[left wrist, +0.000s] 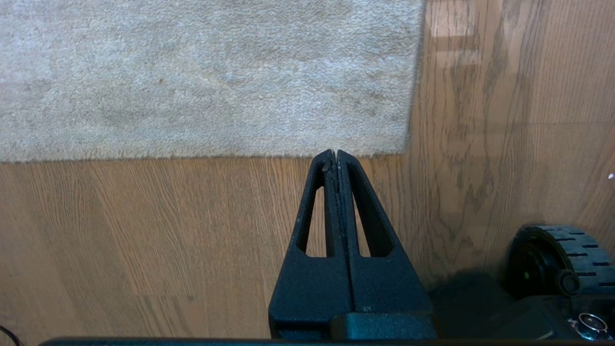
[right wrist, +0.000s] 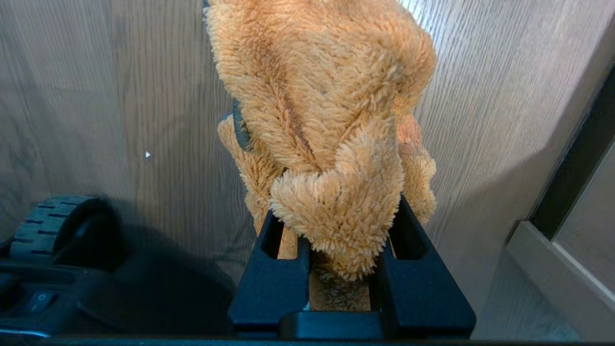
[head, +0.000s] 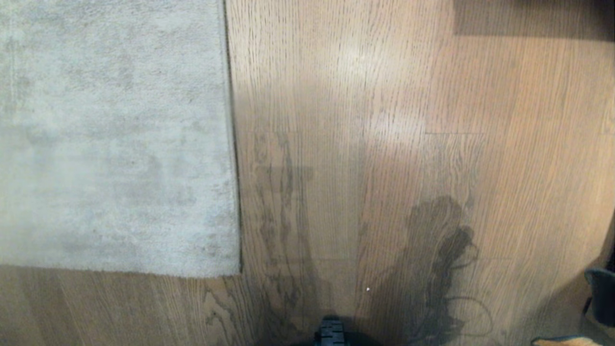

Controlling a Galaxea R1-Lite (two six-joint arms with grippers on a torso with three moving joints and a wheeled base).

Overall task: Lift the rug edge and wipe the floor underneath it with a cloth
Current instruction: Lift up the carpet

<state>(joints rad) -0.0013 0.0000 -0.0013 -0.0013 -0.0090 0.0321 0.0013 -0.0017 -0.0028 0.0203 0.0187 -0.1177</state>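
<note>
Closest in, the robot's dark base (head: 330, 334) sits low over the floor (head: 365, 144), brown wood-grain planks with dark streaky grain and a slight gloss. One ribbed wheel (left wrist: 559, 257) of the base shows on the boards in the left wrist view, and another ribbed wheel (right wrist: 53, 226) in the right wrist view.

The right gripper (right wrist: 338, 226) hangs above bare planks beside the base, its fingers part-way apart and clamped on the cloth (right wrist: 326, 110), an orange-yellow fuzzy rag bunched between them and spilling out beyond the tips. To its outer side runs a pale skirting edge with a dark gap (right wrist: 571, 192), so the room closes in there.

The left gripper (left wrist: 335, 154) has its fingers pressed together with nothing between them. It hovers over the wood just short of the pale grey rug (head: 110, 134).

The rug's near border lies flat along the planks, and the rug edge (head: 233, 144) on its right side runs straight away from the robot, also lying flat on the floor. The two meet at a square corner (head: 238, 274) a little ahead and left of the base.

Right of that edge the boards stretch away open, with a pale sheen partway out. A dark shadowed band (head: 528, 17) crosses the far right.
</note>
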